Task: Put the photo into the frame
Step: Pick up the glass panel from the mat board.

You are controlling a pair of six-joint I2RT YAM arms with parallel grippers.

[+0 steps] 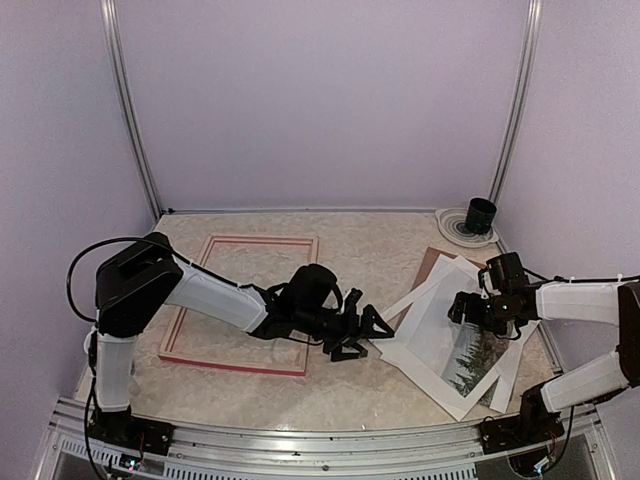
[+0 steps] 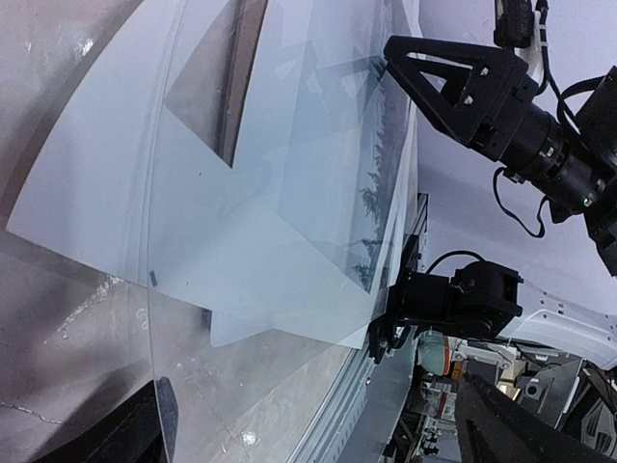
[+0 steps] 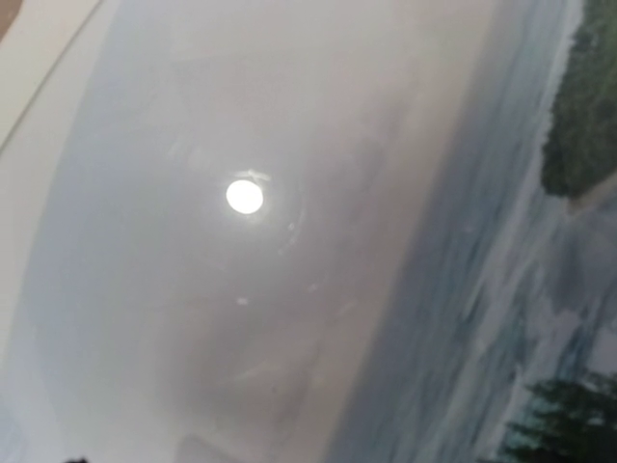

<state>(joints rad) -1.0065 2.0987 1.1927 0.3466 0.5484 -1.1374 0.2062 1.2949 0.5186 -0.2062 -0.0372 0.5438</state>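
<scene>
Nearest you, the silver metal rail (image 1: 300, 440) carries both arm bases. Just past it on the right, the rectangular landscape print with dark evergreens, water and pale sky (image 1: 470, 362) lies flat under a loose pile of white cardboard mat sheets (image 1: 420, 345), showing through their openings. A brown backing board (image 1: 432, 262) pokes out behind the pile. The right jaws hang spread just above the print's pale sky, pinching nothing. The left jaws, also spread and empty, sit low at the pile's left edge. Left of them, the large thin pink-red wooden picture frame (image 1: 235, 363) lies flat on the speckled tabletop (image 1: 380, 250), well apart from the print, with nothing in its opening. At the far right corner a black cup (image 1: 481, 213) stands on a round pale coaster (image 1: 455, 225); you cannot see what it holds.

Watch the pile. The print is glossy and flat, so your jaws may skid off it, drag a mat sheet along, or crease a corner. Both arms are close together there and may clash.
</scene>
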